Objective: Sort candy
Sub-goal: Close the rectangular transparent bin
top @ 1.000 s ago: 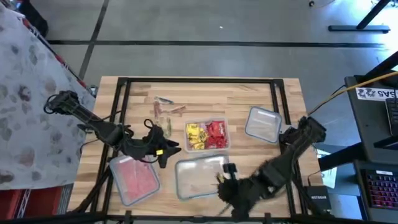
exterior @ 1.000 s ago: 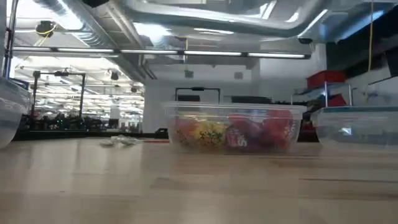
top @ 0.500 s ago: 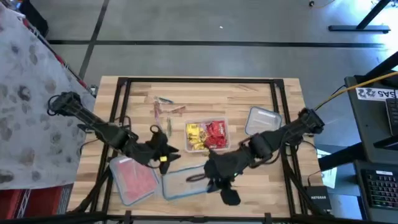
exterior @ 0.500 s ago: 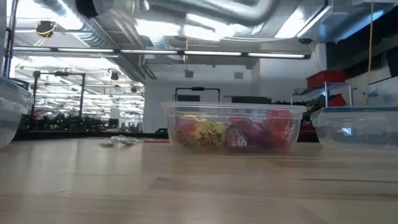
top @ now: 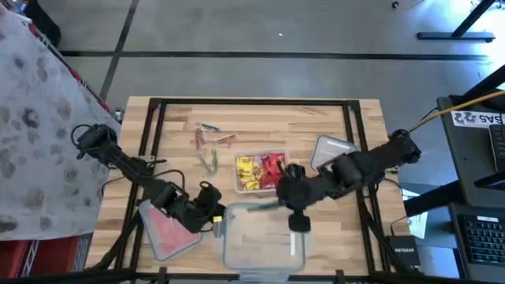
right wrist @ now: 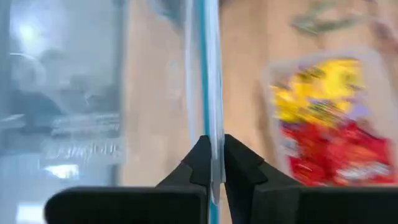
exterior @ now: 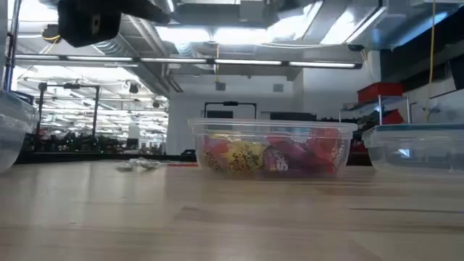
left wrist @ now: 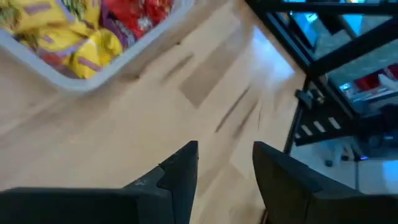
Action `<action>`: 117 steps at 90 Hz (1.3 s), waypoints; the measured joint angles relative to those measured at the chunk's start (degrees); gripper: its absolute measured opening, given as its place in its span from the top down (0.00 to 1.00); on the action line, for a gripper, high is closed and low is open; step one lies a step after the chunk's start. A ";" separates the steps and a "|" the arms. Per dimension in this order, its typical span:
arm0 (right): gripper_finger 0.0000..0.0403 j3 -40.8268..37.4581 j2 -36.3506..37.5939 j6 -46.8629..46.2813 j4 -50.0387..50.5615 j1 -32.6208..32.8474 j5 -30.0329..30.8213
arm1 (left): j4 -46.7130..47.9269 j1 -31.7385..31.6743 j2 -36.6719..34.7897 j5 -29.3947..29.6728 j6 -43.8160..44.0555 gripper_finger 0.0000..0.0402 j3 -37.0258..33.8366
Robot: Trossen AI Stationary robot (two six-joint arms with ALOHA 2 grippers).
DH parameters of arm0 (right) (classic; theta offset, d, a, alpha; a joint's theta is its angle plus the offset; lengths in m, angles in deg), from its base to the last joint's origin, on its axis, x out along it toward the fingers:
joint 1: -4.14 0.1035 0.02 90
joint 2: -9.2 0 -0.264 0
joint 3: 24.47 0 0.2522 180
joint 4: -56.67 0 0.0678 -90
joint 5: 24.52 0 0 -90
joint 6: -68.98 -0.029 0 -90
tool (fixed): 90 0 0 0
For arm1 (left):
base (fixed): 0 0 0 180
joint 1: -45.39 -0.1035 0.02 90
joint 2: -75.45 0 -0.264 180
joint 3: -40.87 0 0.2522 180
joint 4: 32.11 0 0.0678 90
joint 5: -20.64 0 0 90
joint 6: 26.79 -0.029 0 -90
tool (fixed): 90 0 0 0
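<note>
A clear tub (top: pixel 261 170) at the table's middle holds yellow and red candy (top: pixel 260 172), which also shows in the low view as candy (exterior: pixel 270 155). A few loose candy pieces (top: pixel 208 145) lie on the wood farther back. A clear lid (top: pixel 263 239) sits near the front edge, with my right gripper (top: pixel 293 213) shut on its rim. My left gripper (top: pixel 212 211) hovers open just left of that lid, with nothing between its fingers (left wrist: pixel 180 171). My right gripper (right wrist: pixel 212 169) pinches the clear lid's thin, teal-lined rim (right wrist: pixel 211 134) between its two fingers, at the lid's far right edge (top: pixel 289 207). The rim runs straight out along the fingers. The lid appears raised off the wood and spreads toward the near edge.
A pink-tinted container (top: pixel 169 229) lies at the front left beside my left arm. A clear lidded container rests at the right, under my right arm. Black frame rails (top: pixel 252 102) run along the table's edges.
My right gripper has swung from the near edge toward the table's left, then toward the far side, shut on the clear lid's rim. The lid slid left, then came back right, and now looks larger from above. My left gripper has drawn toward the near edge.
</note>
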 joint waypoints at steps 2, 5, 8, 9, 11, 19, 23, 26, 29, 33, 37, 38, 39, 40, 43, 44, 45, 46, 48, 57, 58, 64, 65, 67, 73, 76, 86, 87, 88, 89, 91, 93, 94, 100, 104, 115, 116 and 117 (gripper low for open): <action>0.99 0.00 0.00 0.79 0.46 -0.69 0.18 | 0.46 -0.01 -0.15 0.06 -0.23 0.66 0.00; 0.99 0.00 0.00 2.10 0.89 -1.79 0.17 | 1.69 -0.11 -0.47 0.12 -0.15 0.66 0.00; 0.99 0.00 0.00 3.54 1.00 -2.89 -0.02 | 3.21 -0.13 -0.93 0.24 0.45 0.66 0.00; 0.99 0.00 0.00 4.13 1.00 -3.25 -0.19 | 3.82 -0.13 -1.05 0.33 0.72 0.66 0.00; 0.99 0.00 0.00 5.09 0.96 -4.02 -0.55 | 5.28 -0.15 -1.52 0.33 1.12 0.66 0.00; 0.99 -0.01 0.00 9.41 1.07 -7.04 -1.20 | 12.60 -0.24 -3.85 -0.02 4.42 0.66 0.00; 0.99 -0.02 -0.06 11.89 1.60 -8.44 -1.49 | 16.69 -0.20 -5.14 -0.02 6.18 0.66 0.00; 0.99 -0.02 -0.18 13.64 2.36 -9.53 -1.92 | 19.79 -0.24 -6.17 0.00 7.42 0.66 0.00; 0.99 -0.02 -0.36 15.37 3.00 -10.62 -2.73 | 22.72 -0.25 -7.25 0.03 8.67 0.66 0.00; 0.99 -0.05 -0.51 17.70 3.66 -12.05 -4.41 | 27.07 -0.28 -9.00 0.13 10.36 0.66 0.02; 0.99 -0.13 -0.65 20.66 4.61 -13.58 -6.49 | 31.41 -0.27 -10.60 0.24 12.03 0.66 0.08; 0.99 -0.14 -0.66 21.39 4.89 -14.01 -7.10 | 32.47 -0.27 -11.02 0.24 12.38 0.66 0.09; 0.99 -0.16 -0.66 22.07 5.14 -14.45 -7.70 | 33.55 -0.28 -11.46 0.24 12.86 0.66 0.09; 0.99 -0.19 -0.67 22.64 5.31 -14.91 -8.25 | 34.53 -0.30 -11.84 0.21 13.11 0.66 0.09; 0.99 -0.20 -0.87 24.56 5.26 -16.43 -9.50 | 37.22 -0.38 -12.87 0.26 13.76 0.66 0.09; 0.99 -0.18 -0.94 25.05 5.12 -17.00 -10.10 | 38.10 -0.39 -13.24 0.30 14.01 0.66 0.09; 0.99 -0.15 -1.01 25.46 4.98 -17.58 -10.77 | 38.94 -0.44 -13.57 0.37 14.17 0.66 0.09; 0.99 -0.14 -1.09 26.07 4.86 -18.17 -11.45 | 39.76 -0.52 -13.88 0.45 14.26 0.66 0.09; 0.99 -0.11 -1.26 26.90 4.70 -19.25 -12.38 | 41.23 -0.66 -14.47 0.62 14.30 0.66 0.09; 0.99 -0.11 -2.83 30.00 4.90 -24.86 -18.12 | 44.92 -2.22 -17.50 0.83 12.24 0.66 0.09; 0.99 -0.11 -2.99 30.32 4.93 -25.50 -18.91 | 44.99 -2.46 -17.82 0.80 11.71 0.66 0.09; 0.99 -0.12 -4.12 31.71 5.04 -29.12 -23.24 | 44.58 -3.99 -19.63 0.75 9.15 0.66 0.09; 0.99 -0.11 -4.29 32.03 5.06 -29.66 -23.93 | 44.41 -4.28 -19.90 0.81 8.76 0.66 0.09; 0.99 -0.11 -4.58 32.61 5.17 -30.77 -25.18 | 43.95 -4.91 -20.47 0.74 7.49 0.66 0.09; 0.99 -0.11 -5.41 34.47 5.41 -33.85 -27.38 | 42.59 -6.98 -21.97 0.77 3.53 0.66 0.09; 0.99 -0.12 -5.59 35.27 5.36 -35.29 -28.18 | 41.58 -8.23 -22.48 0.81 1.39 0.66 0.09; 0.99 -0.11 -6.53 36.54 5.01 -39.56 -29.08 | 38.19 -12.86 -23.86 0.93 -5.15 0.66 0.09; 0.99 -0.11 -6.60 36.54 5.11 -40.03 -29.13 | 37.69 -13.40 -23.95 0.88 -5.78 0.66 0.09; 0.99 -0.11 -6.69 36.54 5.20 -40.49 -29.18 | 37.18 -13.94 -24.03 0.88 -6.43 0.66 0.09; 0.99 -0.11 -6.82 36.55 5.27 -40.93 -29.22 | 36.66 -14.47 -24.11 0.88 -7.05 0.66 0.09; 0.99 -0.11 -7.31 36.60 5.22 -41.65 -29.26 | 35.61 -15.55 -24.24 0.93 -8.08 0.66 0.09; 0.99 -0.11 -7.75 36.68 5.00 -42.25 -29.28 | 34.57 -16.60 -24.34 0.92 -9.24 0.66 0.09; 0.99 -0.11 -7.93 36.75 4.91 -42.53 -29.33 | 34.05 -17.11 -24.37 0.92 -9.80 0.66 0.09; 0.99 -0.11 -9.21 38.24 4.99 -44.40 -29.69 | 30.92 -20.00 -24.36 0.89 -13.79 0.66 0.09; 0.99 -0.11 -10.32 39.55 4.88 -45.08 -29.59 | 29.11 -21.83 -24.31 0.51 -17.02 0.66 0.09; 0.99 -0.11 -13.62 41.81 4.99 -46.64 -29.49 | 25.34 -26.85 -24.16 -4.05 -23.22 0.66 0.09; 0.99 -0.11 -13.92 42.03 5.00 -46.76 -29.51 | 25.12 -27.27 -24.15 -4.52 -23.55 0.66 0.09; 0.99 -0.11 -14.21 42.26 5.00 -46.85 -29.53 | 24.89 -27.69 -24.15 -4.96 -23.80 0.66 0.09</action>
